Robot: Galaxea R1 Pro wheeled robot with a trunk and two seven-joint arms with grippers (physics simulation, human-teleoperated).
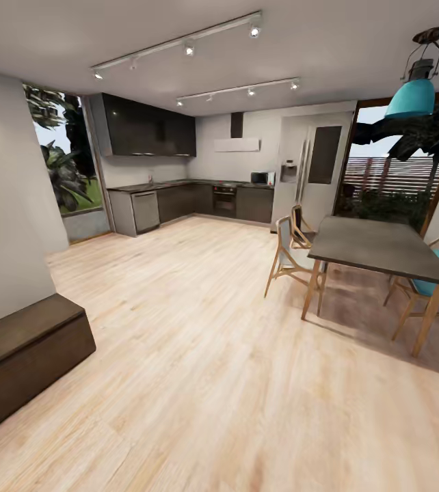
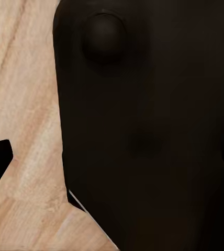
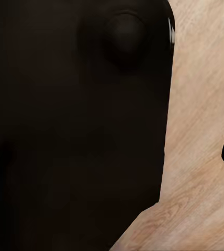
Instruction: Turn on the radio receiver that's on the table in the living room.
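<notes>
- Nearest to the head camera is the light wood floor, and at the left stands a low dark bench against the white wall.
- Further on is a kitchen with dark cabinets and, at the right, a dark-topped dining table with wooden chairs under a teal lamp. This is not the living room, and the radio receiver and its low table are not before the robot here; I judge they are elsewhere in the house.
- Each wrist camera looks at a large black body of the robot with floor beside it; I cannot tell whether the left or the right fingers are spread or pressed together.
- Risk: if the base drives forward, it goes deeper into the wrong room and loses time, because nothing of the goal is ahead.
- Risk: in turning, the base may strike the bench at the left or the chair legs at the right, since both are low and near the path.
- Risk: the dining table could be mistaken for the goal table.
</notes>
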